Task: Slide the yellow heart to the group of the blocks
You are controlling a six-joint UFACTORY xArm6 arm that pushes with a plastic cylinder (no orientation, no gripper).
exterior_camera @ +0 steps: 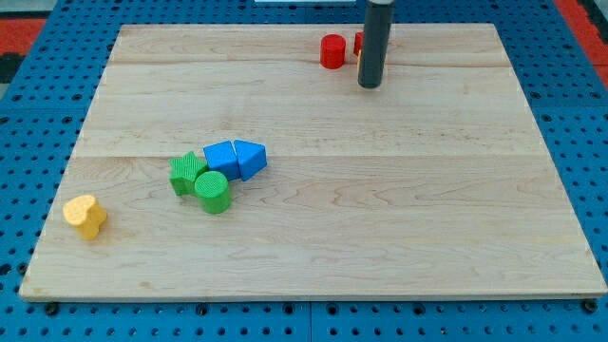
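Note:
The yellow heart (pixel 85 216) lies alone near the board's lower left corner. A group of blocks sits left of the middle: a green star (pixel 187 172), a green cylinder (pixel 213 191), a blue cube (pixel 221 158) and a blue triangular block (pixel 250 158), all touching. My tip (pixel 370 85) is near the view's top, far to the right and above the group and the heart. It stands just right of a red cylinder (pixel 332 51).
A second red block (pixel 359 43) is mostly hidden behind the rod. The wooden board (pixel 380 218) lies on a blue pegboard surface (pixel 19 190) that surrounds it.

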